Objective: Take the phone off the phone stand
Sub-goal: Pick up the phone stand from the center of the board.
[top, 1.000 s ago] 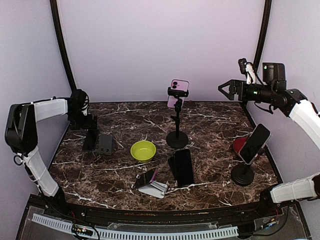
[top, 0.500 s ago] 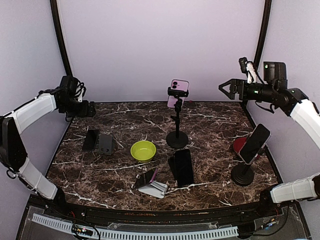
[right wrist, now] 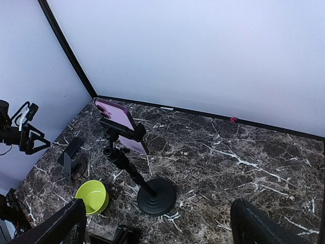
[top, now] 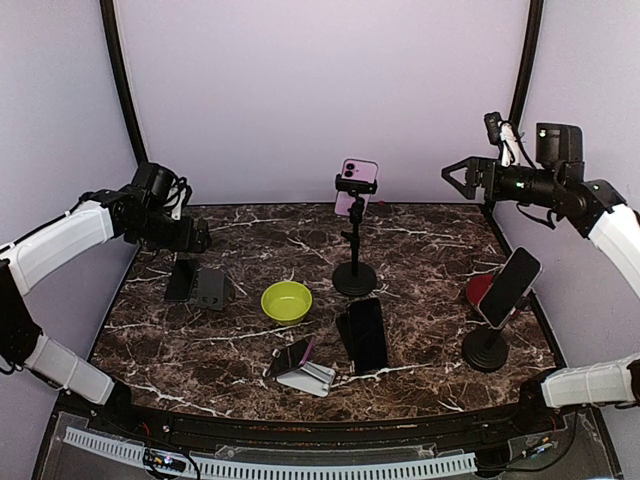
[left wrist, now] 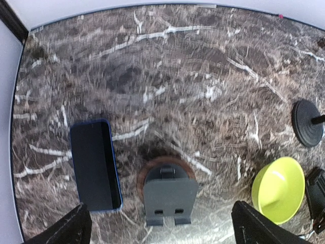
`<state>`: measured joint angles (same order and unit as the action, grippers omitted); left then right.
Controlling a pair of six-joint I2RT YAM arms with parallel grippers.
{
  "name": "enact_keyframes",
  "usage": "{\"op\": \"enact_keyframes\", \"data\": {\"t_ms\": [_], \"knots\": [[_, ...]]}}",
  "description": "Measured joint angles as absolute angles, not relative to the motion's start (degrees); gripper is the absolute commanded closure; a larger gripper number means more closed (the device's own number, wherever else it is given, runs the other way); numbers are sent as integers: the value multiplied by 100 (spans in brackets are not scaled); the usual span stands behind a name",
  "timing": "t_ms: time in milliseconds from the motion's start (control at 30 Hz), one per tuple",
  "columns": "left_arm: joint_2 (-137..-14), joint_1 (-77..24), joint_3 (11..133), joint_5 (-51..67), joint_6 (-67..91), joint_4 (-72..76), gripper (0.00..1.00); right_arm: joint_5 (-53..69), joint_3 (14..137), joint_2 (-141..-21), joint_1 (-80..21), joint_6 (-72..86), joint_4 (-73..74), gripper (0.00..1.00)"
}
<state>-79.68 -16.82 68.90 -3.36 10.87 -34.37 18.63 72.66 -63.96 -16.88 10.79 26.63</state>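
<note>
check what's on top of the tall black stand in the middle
A pink phone sits tilted in the black clamp atop the tall stand. The clamp covers a band across its middle; its screen is not visible.

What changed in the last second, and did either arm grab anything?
The left gripper lifted away from the dark phone toward the back left corner, then swung right and down; it is open and empty. The right gripper barely drifted right, open. The dark phone flat beside the grey stand, the pink phone on its tall stand and the rest stayed put.
</note>
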Motion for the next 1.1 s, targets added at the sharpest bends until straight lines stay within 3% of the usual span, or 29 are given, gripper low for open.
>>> {"op": "enact_keyframes", "data": {"t_ms": [333,1100], "knots": [[-7673,-1863,5607,-237,1673,-3164,1,1863,7046,-6178,-1688,1079,2574,1],[-8646,-1990,5009,-235,1824,-1824,6,1870,6987,-6208,-1688,1079,2521,1]]}}
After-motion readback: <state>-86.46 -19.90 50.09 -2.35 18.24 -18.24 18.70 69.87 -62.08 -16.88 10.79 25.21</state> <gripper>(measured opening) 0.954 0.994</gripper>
